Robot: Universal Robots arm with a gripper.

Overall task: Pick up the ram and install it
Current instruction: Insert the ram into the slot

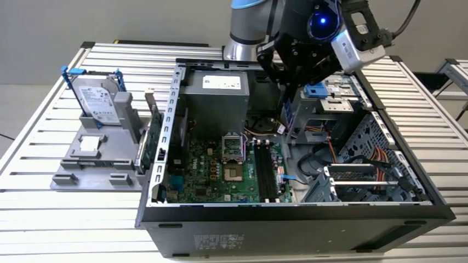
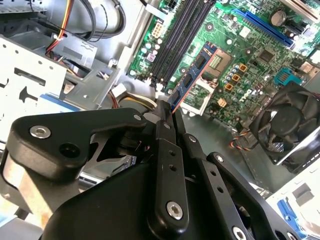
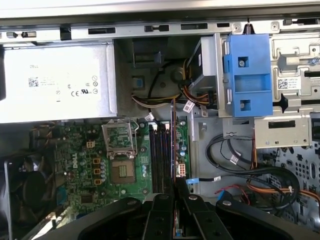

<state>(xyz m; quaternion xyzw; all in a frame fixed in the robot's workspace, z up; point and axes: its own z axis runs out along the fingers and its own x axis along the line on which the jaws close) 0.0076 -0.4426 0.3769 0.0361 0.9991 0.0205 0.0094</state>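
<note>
Black pincer (image 2: 167, 111) | clamped on blue ram (image 2: 194, 75) | seemingly above motherboard slots (image 2: 177, 42)

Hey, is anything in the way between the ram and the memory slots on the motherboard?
Nothing visible does. The end effector grips the ram over the open case. The black memory slots beyond it look empty, with no cable lying across them.

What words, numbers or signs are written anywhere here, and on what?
Little is legible enough to quote.
Power supply label: "DELL" and the CE mark; other print too small to read.
Drive cage sticker: too small.
Hard drive label: too small.
Ram in the gripper: no readable marking.
</note>
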